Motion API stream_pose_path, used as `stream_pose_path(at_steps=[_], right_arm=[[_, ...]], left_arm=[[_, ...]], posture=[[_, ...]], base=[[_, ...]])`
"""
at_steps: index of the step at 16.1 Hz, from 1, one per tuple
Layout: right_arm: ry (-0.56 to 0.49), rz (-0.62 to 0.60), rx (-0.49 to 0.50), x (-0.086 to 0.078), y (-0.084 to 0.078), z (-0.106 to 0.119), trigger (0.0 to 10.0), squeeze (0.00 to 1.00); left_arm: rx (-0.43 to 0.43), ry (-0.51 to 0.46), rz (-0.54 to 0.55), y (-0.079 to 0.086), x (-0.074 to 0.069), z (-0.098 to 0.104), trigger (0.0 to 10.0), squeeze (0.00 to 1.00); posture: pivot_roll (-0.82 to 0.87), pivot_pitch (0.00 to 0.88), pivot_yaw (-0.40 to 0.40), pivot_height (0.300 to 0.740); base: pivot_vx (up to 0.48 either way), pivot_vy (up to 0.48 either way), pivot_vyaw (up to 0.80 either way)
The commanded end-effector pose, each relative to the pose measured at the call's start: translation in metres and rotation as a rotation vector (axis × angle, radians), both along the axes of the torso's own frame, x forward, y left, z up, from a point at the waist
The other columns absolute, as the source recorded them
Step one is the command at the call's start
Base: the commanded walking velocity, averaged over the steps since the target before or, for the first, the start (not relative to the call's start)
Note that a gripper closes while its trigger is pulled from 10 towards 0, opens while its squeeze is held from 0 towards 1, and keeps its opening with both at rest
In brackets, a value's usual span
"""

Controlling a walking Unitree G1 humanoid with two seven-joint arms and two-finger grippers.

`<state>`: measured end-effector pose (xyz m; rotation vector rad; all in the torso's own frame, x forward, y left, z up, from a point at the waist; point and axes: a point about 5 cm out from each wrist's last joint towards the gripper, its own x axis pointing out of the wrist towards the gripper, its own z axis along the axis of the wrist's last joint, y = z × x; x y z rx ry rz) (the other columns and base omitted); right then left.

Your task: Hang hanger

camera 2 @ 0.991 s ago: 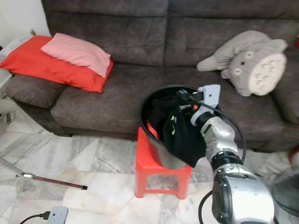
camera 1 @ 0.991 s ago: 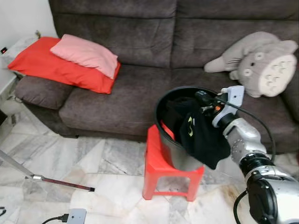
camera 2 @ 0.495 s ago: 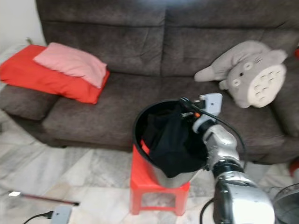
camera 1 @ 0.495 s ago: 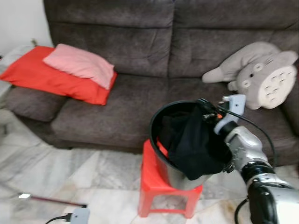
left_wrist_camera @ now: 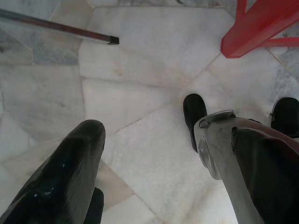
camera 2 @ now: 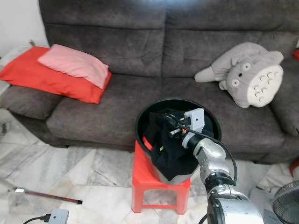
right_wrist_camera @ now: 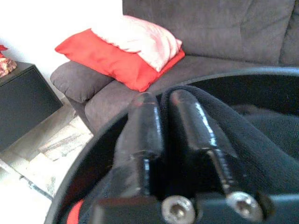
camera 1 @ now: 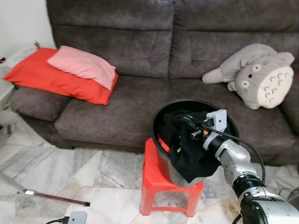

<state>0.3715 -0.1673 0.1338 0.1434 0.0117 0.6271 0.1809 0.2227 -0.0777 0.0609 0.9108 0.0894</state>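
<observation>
The right gripper point(camera 1: 186, 122) has its fingers point(right_wrist_camera: 187, 123) pinched on a black garment point(camera 1: 189, 149) draped over the near rim of the black bucket point(camera 2: 210, 119) — on a red stool point(camera 1: 154, 175); the left gripper point(left_wrist_camera: 154, 154) hangs spread wide above the floor.

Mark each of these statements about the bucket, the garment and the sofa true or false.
1. The right gripper pinches black cloth. True.
2. The bucket stands on the floor. False: it sits on a red stool.
3. A grey plush toy lies on the sofa. True.
4. The pink pillow lies under the red one. False: it lies on top.
5. The left gripper holds the cloth. False: it hangs open over the floor.
</observation>
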Motion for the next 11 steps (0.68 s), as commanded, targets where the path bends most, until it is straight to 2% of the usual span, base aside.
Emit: stream_pose_path(at_steps=[1,3,6,8,10,11], right_arm=[[-0.056,-0.005,0.012,0.004,0.002,0.014,10.0,1.00],[-0.163,-0.070,0.090,0.005,-0.001,0.034,10.0,1.00],[-0.231,-0.096,0.181,-0.008,0.001,0.045,10.0,1.00],[-0.203,-0.159,0.256,-0.015,0.002,0.045,10.0,1.00],[-0.129,-0.241,0.262,-0.016,-0.001,0.038,10.0,1.00],[-0.017,-0.425,0.257,-0.009,-0.016,0.027,10.0,1.00]], left_arm=[[0.000,0.051,0.007,0.003,-0.011,-0.005,10.0,0.00],[0.002,0.061,0.003,0.004,-0.014,-0.006,10.0,0.00],[-0.001,0.071,-0.005,0.003,-0.017,-0.008,10.0,0.00],[-0.005,0.076,-0.011,0.002,-0.019,-0.009,10.0,0.00],[-0.009,0.078,-0.018,0.001,-0.019,-0.009,10.0,0.00],[-0.011,0.078,-0.021,0.000,-0.018,-0.009,10.0,0.00]], posture=[[-0.09,0.150,0.038,0.740],[-0.11,0.146,0.039,0.740],[-0.12,0.137,0.035,0.740],[-0.13,0.130,0.033,0.740],[-0.13,0.124,0.031,0.740],[-0.13,0.121,0.029,0.740]], base=[[0.000,0.000,0.00],[0.000,0.000,0.00],[0.000,0.000,0.00],[0.000,0.000,0.00],[0.000,0.000,0.00],[0.000,0.000,0.00]])
